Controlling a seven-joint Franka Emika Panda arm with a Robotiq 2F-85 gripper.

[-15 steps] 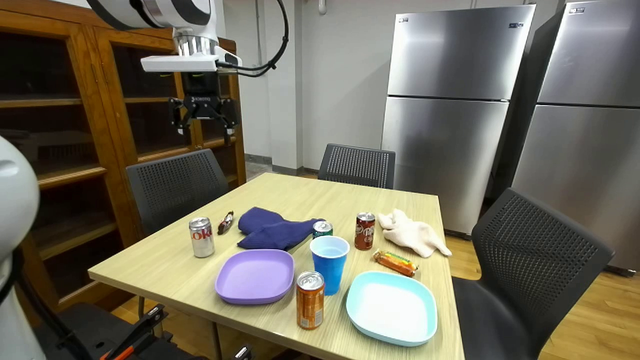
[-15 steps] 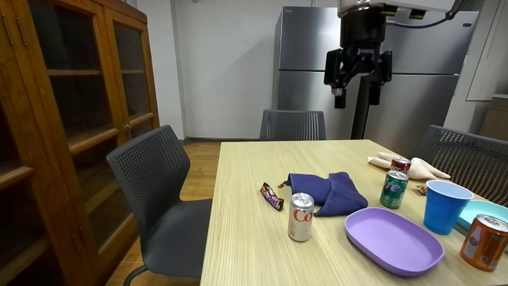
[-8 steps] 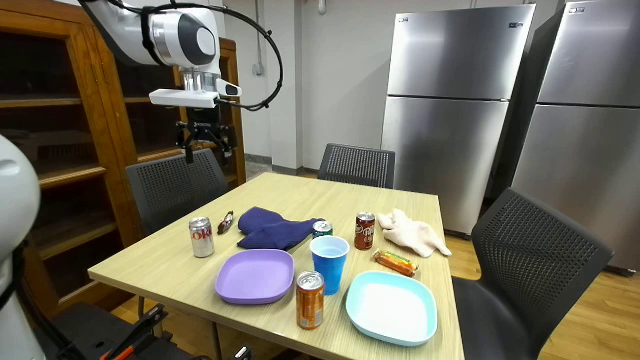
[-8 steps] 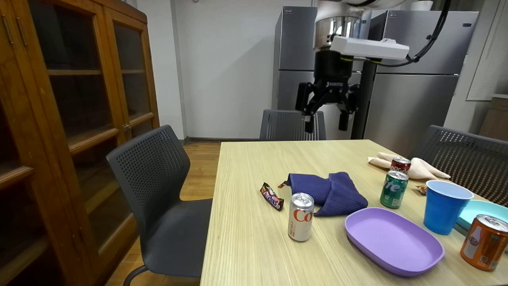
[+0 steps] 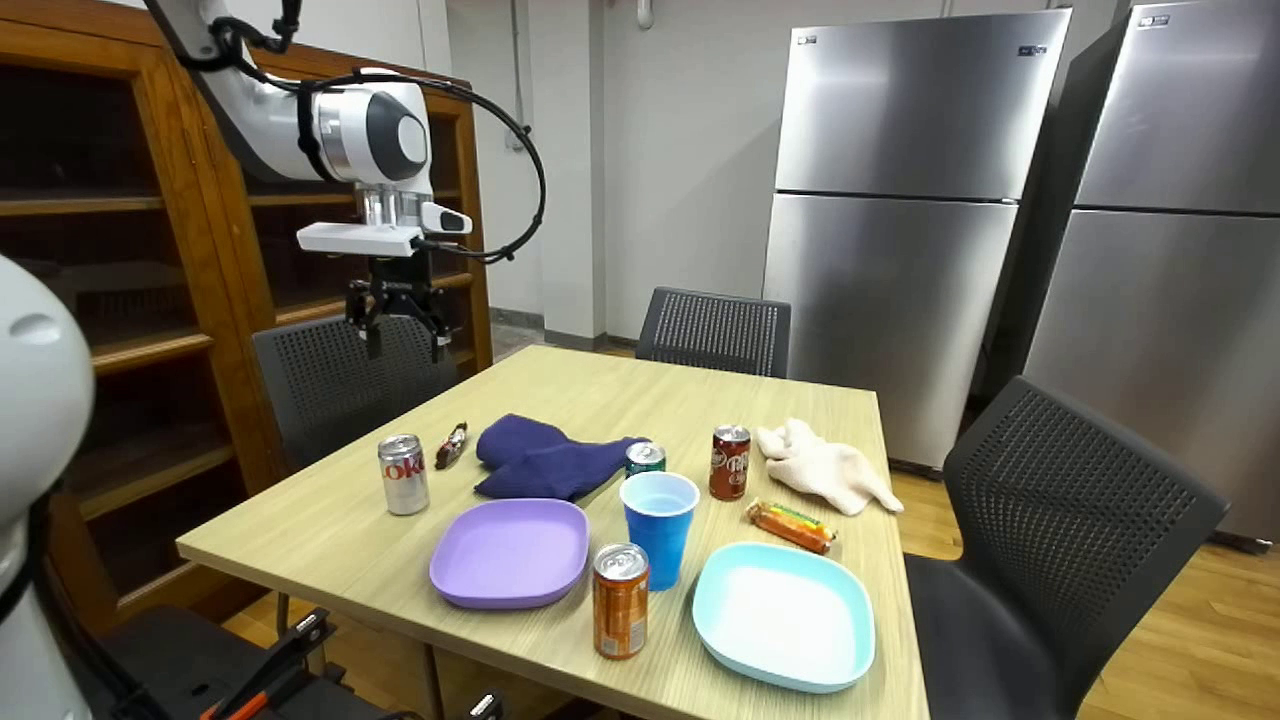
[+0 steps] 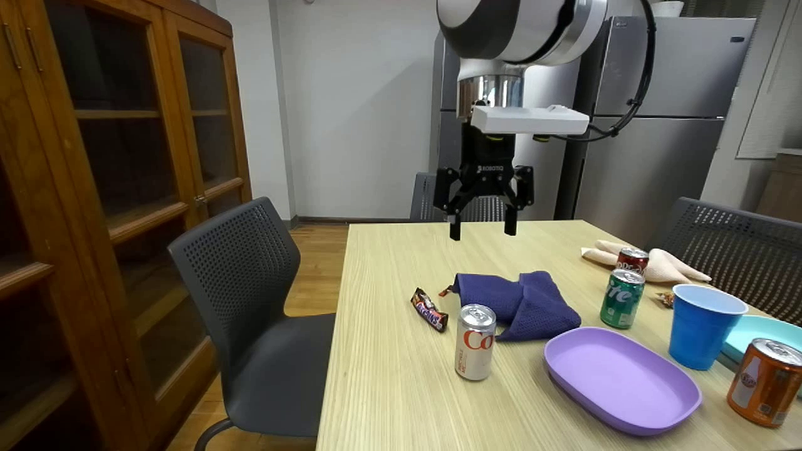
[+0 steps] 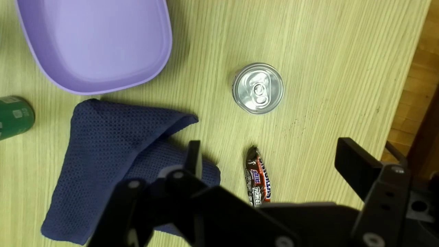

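My gripper is open and empty, pointing down above the table; it also shows in an exterior view and in the wrist view. In the wrist view a dark Snickers bar lies on the table between and below the fingers, its lower end hidden by the gripper. A silver Coke can stands upright beyond it. A folded navy cloth lies under the left finger. A purple plate and a green can are farther left. The gripper touches none of them.
A blue cup, an orange can, a turquoise plate, a Dr Pepper can, a wrapped candy bar and a whitish cloth are on the table. Dark chairs and a wooden cabinet stand around it.
The arm has come down toward the table, and the gripper has moved left in an exterior view, over the Snickers bar side. The gripper stays open. The objects on the table have not moved.
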